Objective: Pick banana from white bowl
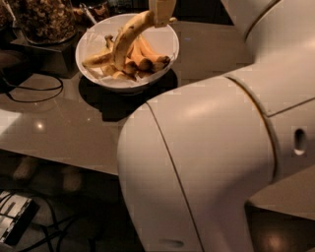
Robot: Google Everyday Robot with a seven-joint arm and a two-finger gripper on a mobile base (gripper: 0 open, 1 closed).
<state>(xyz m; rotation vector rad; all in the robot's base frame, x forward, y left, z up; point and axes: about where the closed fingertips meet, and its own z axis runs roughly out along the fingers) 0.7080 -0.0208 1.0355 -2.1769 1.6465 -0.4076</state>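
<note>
The white bowl stands on the counter at the upper left of the camera view and holds several bananas. The long, curved, pale-yellow banana is tilted up, its upper end raised above the bowl's far rim and its lower end still among the shorter orange-yellow bananas. My gripper is at the top edge, above the bowl's right side, shut on the banana's upper end.
A glass jar of brown nuts stands left of the bowl. A black cable lies on the counter at the left. My large white arm fills the right and lower view. A device with cables lies on the floor.
</note>
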